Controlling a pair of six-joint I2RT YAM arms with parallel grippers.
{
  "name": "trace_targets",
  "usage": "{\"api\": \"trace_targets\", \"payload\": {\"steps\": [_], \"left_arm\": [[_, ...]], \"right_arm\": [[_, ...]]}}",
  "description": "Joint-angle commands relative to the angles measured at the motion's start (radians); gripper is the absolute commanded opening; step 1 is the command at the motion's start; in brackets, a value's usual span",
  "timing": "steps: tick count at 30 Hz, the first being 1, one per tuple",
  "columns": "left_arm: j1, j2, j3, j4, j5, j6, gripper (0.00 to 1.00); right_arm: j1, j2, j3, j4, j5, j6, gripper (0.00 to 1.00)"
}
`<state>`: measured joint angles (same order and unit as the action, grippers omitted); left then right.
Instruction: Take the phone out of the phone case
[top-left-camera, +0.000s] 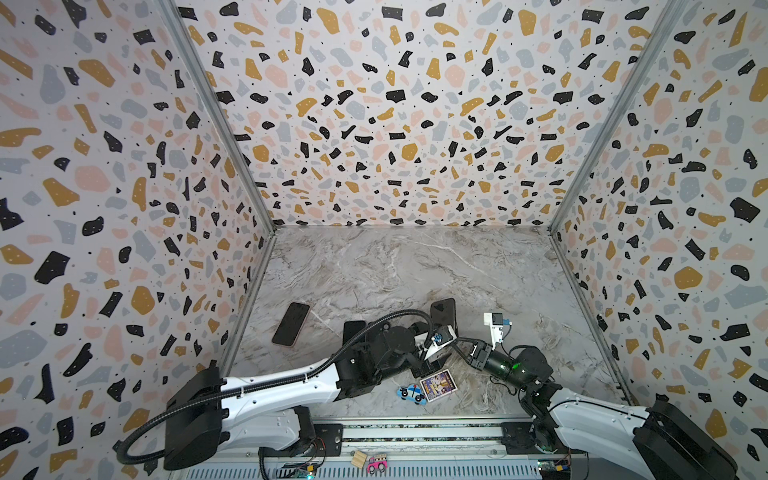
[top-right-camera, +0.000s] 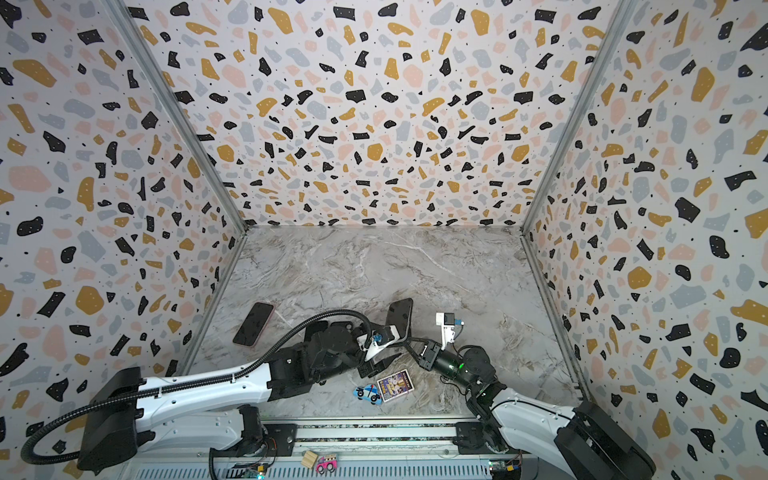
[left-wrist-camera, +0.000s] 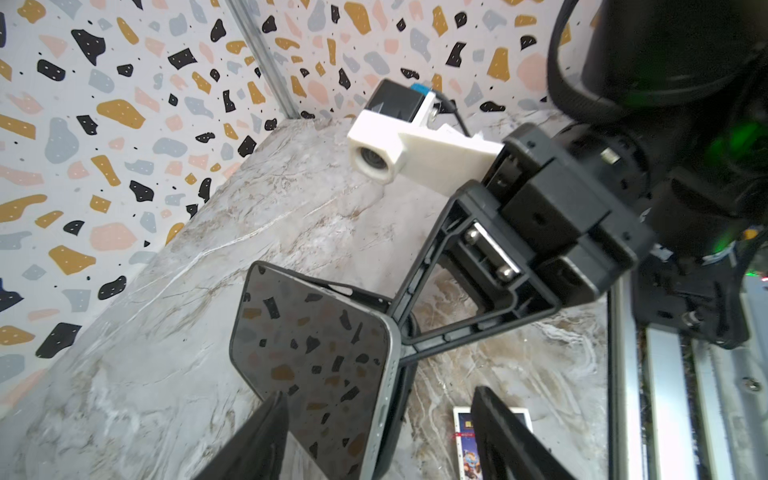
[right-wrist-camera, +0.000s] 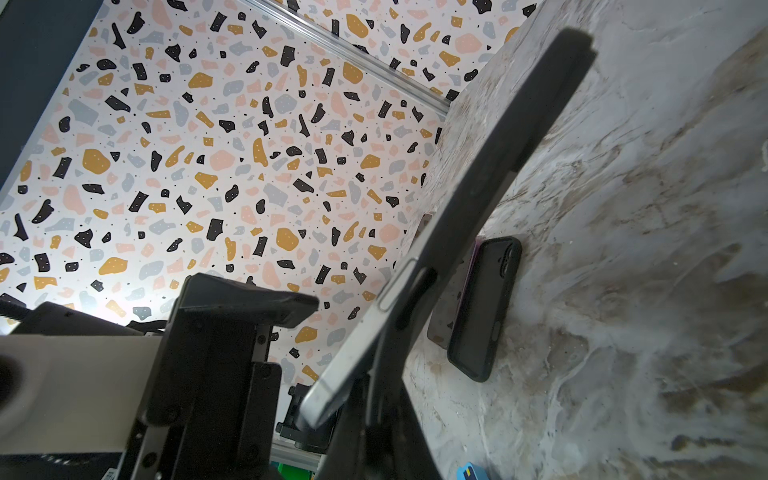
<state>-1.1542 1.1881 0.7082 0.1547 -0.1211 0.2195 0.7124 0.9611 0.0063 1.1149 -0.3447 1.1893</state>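
Roughly midway: holding the phone (left-wrist-camera: 316, 353) aloft over the bench (top-left-camera: 415, 266), pinching the phone case (right-wrist-camera: 548, 75) edge in tight-pressed right jaws, straddling the phone's lower end with left jaws spread, one corner seemingly peeled free, full withdrawal left.

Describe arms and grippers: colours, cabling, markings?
The left arm and right arm: white shells, black joints and bases. A black corrugated conduit loops along the left arm. The right wrist has a green light and a white camera mount. The left gripper and right gripper are black; the right one's jaws are hollow triangular frames.
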Motion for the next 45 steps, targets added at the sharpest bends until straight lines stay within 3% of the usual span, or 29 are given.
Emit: {"api": "trace_targets", "payload": {"steps": [1, 14, 23, 32, 40, 45], "left_arm": [[-0.006, 0.018, 0.047, 0.006, -0.076, 0.049, 0.70], [-0.006, 0.079, 0.080, 0.044, -0.222, 0.064, 0.64], [-0.006, 0.090, 0.067, 0.091, -0.233, 0.068, 0.57], [-0.006, 0.128, 0.060, 0.121, -0.154, 0.074, 0.44], [-0.007, 0.144, 0.057, 0.131, -0.098, 0.067, 0.18], [-0.006, 0.136, 0.043, 0.139, -0.062, 0.066, 0.10]], "right_arm": [[-0.002, -0.012, 0.006, 0.096, -0.003, -0.004, 0.00], [-0.001, 0.005, 0.008, 0.116, -0.008, 0.001, 0.00], [0.007, 0.037, 0.012, 0.151, -0.013, 0.010, 0.00], [0.012, 0.045, 0.011, 0.165, -0.015, 0.012, 0.00], [0.012, 0.037, 0.011, 0.157, -0.013, 0.012, 0.00], [0.012, 0.029, 0.009, 0.146, -0.011, 0.013, 0.00]]}}
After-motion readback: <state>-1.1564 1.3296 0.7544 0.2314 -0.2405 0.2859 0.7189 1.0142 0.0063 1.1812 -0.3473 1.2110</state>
